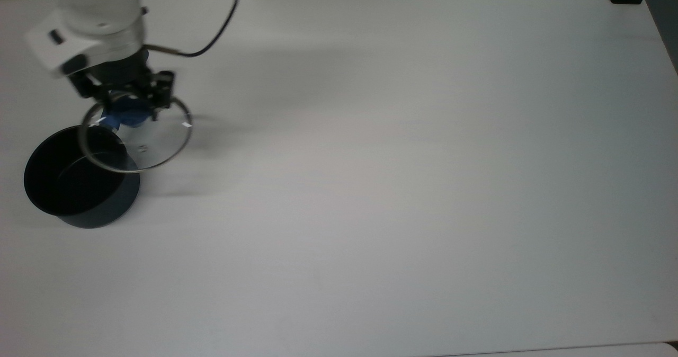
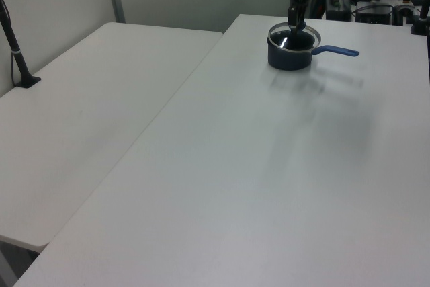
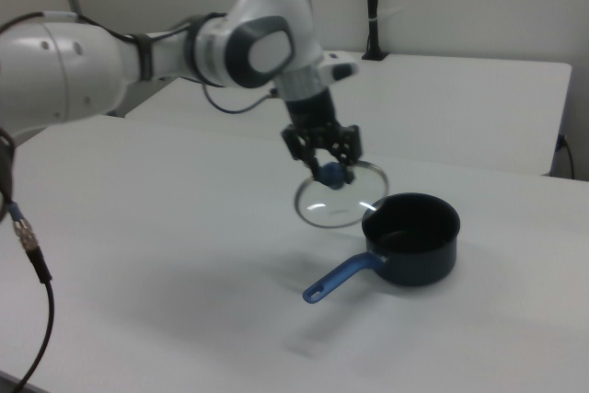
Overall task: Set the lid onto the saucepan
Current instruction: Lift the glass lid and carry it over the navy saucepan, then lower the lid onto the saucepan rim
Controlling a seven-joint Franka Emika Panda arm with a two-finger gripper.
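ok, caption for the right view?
Tool carries the lid by its knob, airborne beside the saucepan.

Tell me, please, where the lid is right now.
In the top view the lid hangs from the gripper at far left, raised off the table and overlapping the upper right rim of the saucepan.

Count: one round clear glass lid [image 1: 139,137] with blue knob; one dark navy round saucepan [image 1: 79,179] with blue handle; both upper left.
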